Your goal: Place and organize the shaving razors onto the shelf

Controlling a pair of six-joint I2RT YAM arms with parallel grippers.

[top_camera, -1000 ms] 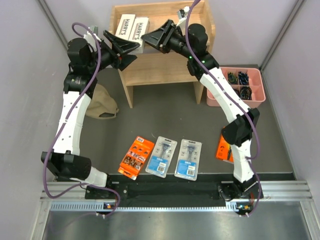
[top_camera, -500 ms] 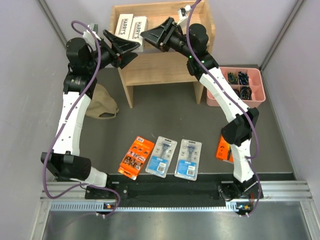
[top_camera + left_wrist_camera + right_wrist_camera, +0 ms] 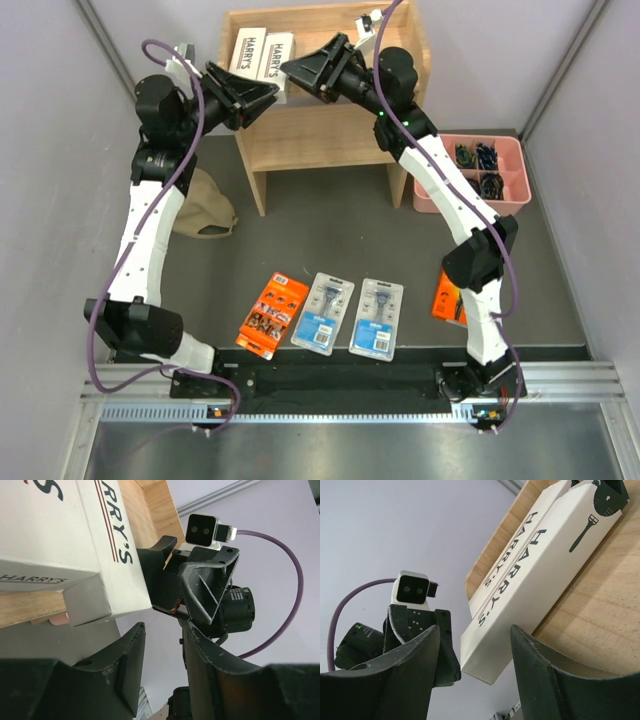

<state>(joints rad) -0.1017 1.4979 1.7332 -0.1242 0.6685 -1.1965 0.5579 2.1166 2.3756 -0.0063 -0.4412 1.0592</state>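
Hovering by HARRY'S boxes (image 3: 262,52) on shelf (image 3: 330,125), left gripper (image 3: 268,98), right gripper (image 3: 298,80), jaws parted (both empty)

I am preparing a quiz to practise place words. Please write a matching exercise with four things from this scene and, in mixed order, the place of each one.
Things:
1. white HARRY'S boxes
2. pink tray
3. tan cloth
4. clear blister packs

Places:
A. on the table, right of the shelf
B. on the shelf's top tier
C. on the near part of the table, away from the shelf
D. on the table, left of the shelf

Pairs: 1-B, 2-A, 3-D, 4-C
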